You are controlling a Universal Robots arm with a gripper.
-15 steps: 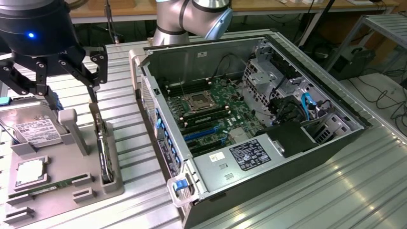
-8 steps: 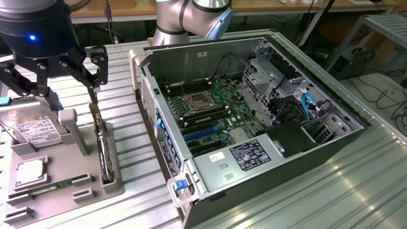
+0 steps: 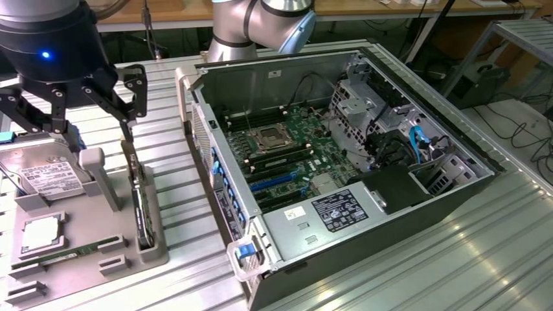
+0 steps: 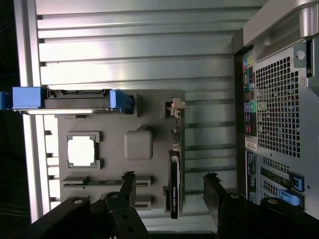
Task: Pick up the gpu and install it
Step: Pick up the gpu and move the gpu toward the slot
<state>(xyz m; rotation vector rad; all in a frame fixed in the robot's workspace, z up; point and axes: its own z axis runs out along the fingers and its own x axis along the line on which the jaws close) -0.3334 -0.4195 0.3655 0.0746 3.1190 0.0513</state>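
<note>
The gpu (image 3: pixel 138 207) stands on edge in a slot along the side of a grey holder tray (image 3: pixel 90 223) nearest the computer case; it is a thin dark card. In the wrist view the gpu (image 4: pixel 174 186) runs as a narrow black strip with its metal bracket end (image 4: pixel 175 107) farther off. My gripper (image 3: pixel 92 126) hangs open above the tray, apart from the card. In the wrist view the gripper (image 4: pixel 169 181) has one finger on each side of the card's line, and nothing is held.
An open computer case (image 3: pixel 346 162) lies at the exterior view's right, motherboard and blue slots (image 3: pixel 274 179) exposed. The tray also holds a hard drive (image 3: pixel 50 173), a processor chip (image 3: pixel 39 233) and a memory stick (image 3: pixel 74 251). Ribbed metal table (image 3: pixel 449 259) all around.
</note>
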